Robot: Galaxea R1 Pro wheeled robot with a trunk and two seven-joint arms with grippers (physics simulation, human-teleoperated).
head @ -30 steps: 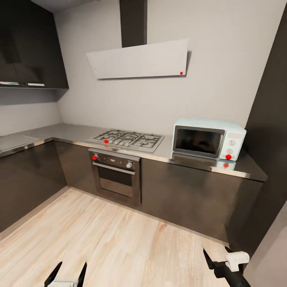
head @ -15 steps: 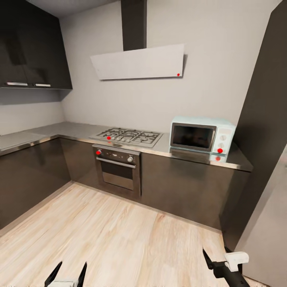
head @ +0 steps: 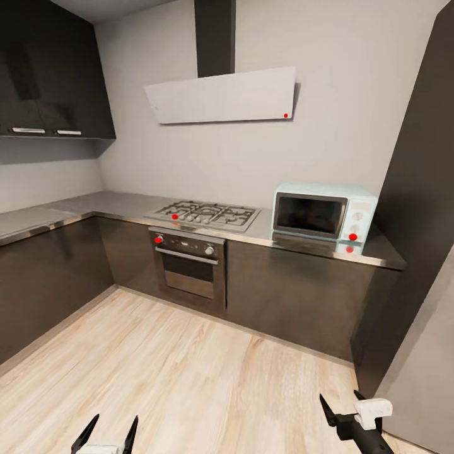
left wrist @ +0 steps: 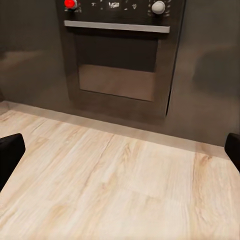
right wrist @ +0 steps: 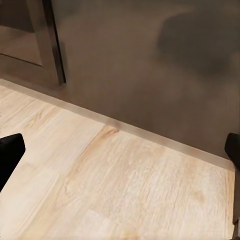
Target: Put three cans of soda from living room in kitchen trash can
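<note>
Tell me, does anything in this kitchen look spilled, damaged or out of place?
Nothing stands out. The pale blue microwave sits squarely on the steel countertop, the built-in oven's door is closed, and the wood-plank floor looks clean.

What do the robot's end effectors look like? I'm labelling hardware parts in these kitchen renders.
Each end effector has two slim, black, pointed fingers. The left end effector sits on a pale grey-white base. The right end effector carries a white block on a black wrist body. No cables or markings are visible.

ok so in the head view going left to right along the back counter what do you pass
Gas hob with the built-in oven under it → pale microwave → tall dark cabinet at the counter's end.
</note>
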